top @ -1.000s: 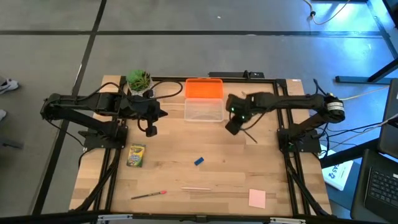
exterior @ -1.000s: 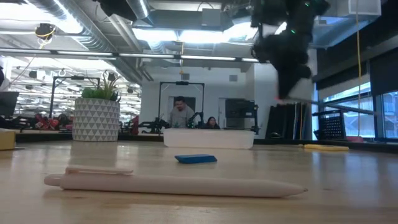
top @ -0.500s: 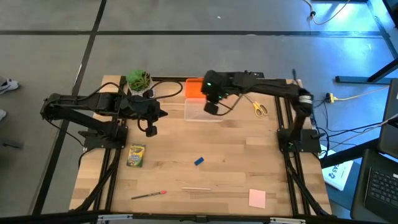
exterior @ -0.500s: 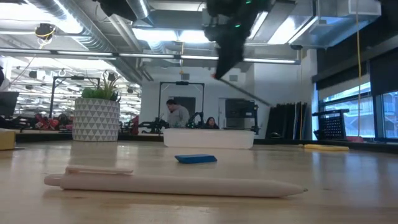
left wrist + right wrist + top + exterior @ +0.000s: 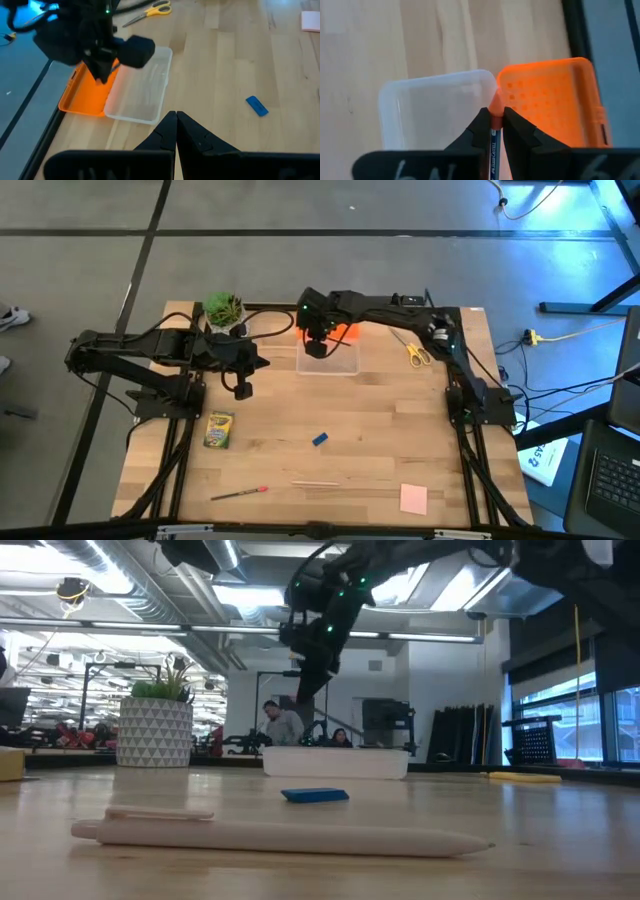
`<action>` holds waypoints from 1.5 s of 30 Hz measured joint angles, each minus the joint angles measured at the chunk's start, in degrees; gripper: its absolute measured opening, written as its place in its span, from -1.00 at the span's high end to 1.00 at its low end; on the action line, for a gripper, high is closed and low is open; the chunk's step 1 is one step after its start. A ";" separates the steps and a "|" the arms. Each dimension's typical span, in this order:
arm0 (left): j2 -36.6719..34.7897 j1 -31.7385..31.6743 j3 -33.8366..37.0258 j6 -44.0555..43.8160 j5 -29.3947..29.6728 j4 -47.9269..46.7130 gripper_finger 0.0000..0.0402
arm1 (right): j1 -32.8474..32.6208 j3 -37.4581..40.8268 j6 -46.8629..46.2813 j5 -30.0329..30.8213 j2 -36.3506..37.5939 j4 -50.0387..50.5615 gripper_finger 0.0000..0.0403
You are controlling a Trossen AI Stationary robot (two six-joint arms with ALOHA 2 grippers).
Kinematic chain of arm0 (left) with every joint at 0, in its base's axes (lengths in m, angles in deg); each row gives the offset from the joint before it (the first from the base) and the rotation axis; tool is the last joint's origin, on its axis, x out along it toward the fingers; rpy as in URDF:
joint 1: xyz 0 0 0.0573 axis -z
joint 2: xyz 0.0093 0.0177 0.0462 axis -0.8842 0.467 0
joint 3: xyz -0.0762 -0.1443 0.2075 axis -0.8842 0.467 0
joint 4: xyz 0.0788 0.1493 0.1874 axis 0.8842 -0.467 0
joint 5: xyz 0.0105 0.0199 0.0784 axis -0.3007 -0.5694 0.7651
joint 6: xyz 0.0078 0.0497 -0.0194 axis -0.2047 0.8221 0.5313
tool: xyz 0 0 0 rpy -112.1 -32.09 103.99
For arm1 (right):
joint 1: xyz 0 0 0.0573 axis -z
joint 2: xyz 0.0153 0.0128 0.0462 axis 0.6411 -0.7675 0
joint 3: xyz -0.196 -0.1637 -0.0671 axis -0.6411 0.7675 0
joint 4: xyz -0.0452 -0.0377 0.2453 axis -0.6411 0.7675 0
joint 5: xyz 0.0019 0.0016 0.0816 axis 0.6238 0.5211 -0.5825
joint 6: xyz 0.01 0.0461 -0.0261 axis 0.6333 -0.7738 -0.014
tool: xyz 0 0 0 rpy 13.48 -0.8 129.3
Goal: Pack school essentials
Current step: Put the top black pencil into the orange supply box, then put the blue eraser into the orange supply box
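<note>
Pale wood surface (image 5: 380, 440) under both dark arms. Right gripper (image 5: 317, 345) reached across to the far middle, hanging above the clear plastic case (image 5: 328, 358) where it joins its opened orange lid (image 5: 345, 330); jaws clamped on a dark pen with blue lettering (image 5: 493, 150), its tip pointing down at the seam between case and lid. Raised well above the case in the low view. Left gripper (image 5: 242, 387) parked over the left side of the surface, jaws pressed together, nothing between them.

Elsewhere on the surface: yellow-handled scissors (image 5: 416, 353) to the right of the case, near the far right edge; green-yellow crayon box (image 5: 218, 430) on the left; small blue piece (image 5: 320, 439) near the middle; red-tipped pencil (image 5: 240, 493) and pale thin stick (image 5: 315, 482) toward the near edge, apart from each other; square pink note pad (image 5: 413, 498) at the near right. Small green potted plant (image 5: 224, 309) at the far left corner, beside the case but apart from it.
</note>
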 joint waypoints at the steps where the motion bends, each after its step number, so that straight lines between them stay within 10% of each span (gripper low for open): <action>1: 0.00 0.00 0.00 0.00 0.00 0.00 1.00 | 0.00 -0.01 0.26 0.00 -0.49 0.10 0.81; 38: 0.00 0.00 0.00 0.02 0.04 0.00 1.00 | 0.16 -0.11 2.59 0.42 -4.93 -1.77 0.49; 45: 0.00 0.00 0.00 0.02 0.04 0.00 1.00 | 0.15 -9.79 -0.64 0.46 -4.69 10.61 0.51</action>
